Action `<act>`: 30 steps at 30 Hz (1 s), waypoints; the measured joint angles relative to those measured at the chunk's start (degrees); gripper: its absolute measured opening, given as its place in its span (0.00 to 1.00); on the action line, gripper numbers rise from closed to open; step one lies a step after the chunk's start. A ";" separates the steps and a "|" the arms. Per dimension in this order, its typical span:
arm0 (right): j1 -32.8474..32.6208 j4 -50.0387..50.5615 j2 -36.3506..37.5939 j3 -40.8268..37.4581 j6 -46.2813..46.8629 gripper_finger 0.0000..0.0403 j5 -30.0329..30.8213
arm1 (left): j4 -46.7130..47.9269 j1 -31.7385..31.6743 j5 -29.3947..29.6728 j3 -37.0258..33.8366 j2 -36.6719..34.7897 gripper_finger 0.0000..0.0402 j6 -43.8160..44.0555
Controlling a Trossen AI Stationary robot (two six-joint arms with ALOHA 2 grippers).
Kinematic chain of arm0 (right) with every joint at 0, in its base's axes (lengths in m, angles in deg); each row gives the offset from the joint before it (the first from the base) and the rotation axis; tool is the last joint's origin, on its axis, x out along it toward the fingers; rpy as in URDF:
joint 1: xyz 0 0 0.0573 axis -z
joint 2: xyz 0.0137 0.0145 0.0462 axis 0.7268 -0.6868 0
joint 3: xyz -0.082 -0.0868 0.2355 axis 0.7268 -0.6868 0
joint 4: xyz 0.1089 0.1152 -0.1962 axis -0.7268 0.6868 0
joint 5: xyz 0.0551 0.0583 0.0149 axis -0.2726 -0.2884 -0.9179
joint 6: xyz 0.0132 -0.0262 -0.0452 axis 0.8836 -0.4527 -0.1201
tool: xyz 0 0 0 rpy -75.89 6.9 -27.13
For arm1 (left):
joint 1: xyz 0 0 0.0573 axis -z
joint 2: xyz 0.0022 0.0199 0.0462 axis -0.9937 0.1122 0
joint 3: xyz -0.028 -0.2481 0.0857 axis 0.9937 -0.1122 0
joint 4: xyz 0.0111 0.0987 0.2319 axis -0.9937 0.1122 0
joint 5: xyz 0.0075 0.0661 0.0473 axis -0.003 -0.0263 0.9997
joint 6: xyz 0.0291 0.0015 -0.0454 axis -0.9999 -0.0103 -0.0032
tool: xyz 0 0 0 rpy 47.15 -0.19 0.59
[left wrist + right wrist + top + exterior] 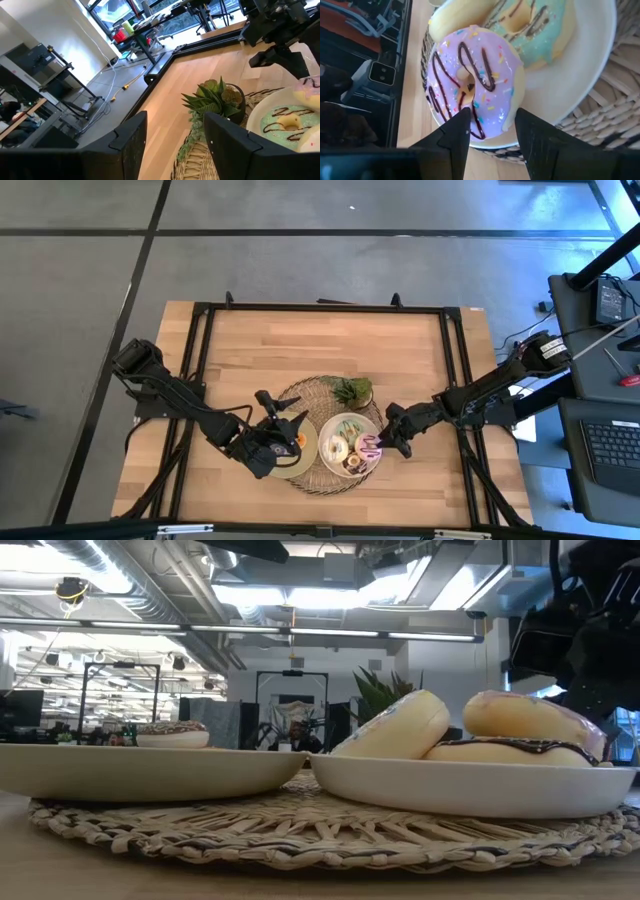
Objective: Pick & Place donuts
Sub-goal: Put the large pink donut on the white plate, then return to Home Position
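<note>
A woven mat [325,395] bears two plates. On the right plate [350,423] lie several donuts: a mint green one [287,122], a cream one [395,725] leaning on the pile, and a purple one [475,82] with chocolate stripes, which rests on the others at the plate's right rim. My right gripper [490,125] is open, one finger on either side of the purple donut's near edge. The left plate [150,770] holds a sprinkled donut [172,732]. My left gripper [283,408] hovers open over that plate. My right gripper comes at the purple donut's outer edge [492,131] slanting down from the table's right side. Its fingertips [462,122] stand close on either side of that edge; I cannot tell whether they touch it. The donut lies on the other donuts and the plate's rim.
A green leafy sprig [352,390] in a small pot stands on the mat's far part, just ahead of the left gripper [172,142]. Black rails [320,308] frame the wooden tabletop. Bare wood [320,345] lies beyond the mat toward the far edge.
</note>
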 joint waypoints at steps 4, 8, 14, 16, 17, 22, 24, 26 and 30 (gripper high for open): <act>0.02 0.19 0.00 0.07 -0.25 0.39 0.00 | 0.00 0.00 -0.01 0.00 0.00 0.47 0.01; 0.02 0.66 0.00 0.07 -0.49 0.39 0.73 | 0.00 0.00 -0.83 0.00 0.00 0.48 0.01; 0.18 0.66 0.00 0.07 -3.90 0.39 1.95 | -0.02 0.02 -1.24 -0.01 0.00 0.48 0.01; 0.36 0.66 0.00 0.07 -4.64 0.39 1.95 | -0.02 0.02 -1.26 -0.02 0.00 0.48 0.01; 0.53 0.66 0.00 0.07 -5.03 0.39 1.95 | -0.02 0.02 -1.26 -0.02 0.00 0.47 0.01; 0.90 0.66 0.00 0.09 -7.19 0.39 2.10 | -0.02 0.02 -1.26 -0.02 0.00 0.47 0.01; 1.28 0.66 0.00 0.09 -7.36 0.39 2.08 | -0.02 0.02 -1.26 -0.02 0.00 0.48 0.01; 1.80 0.66 0.00 0.09 -7.53 0.39 2.10 | -0.01 0.02 -1.26 -0.02 0.00 0.48 0.01; 2.83 0.76 0.32 0.09 -7.53 0.39 2.10 | 0.02 0.12 -1.26 -0.02 0.00 0.47 0.01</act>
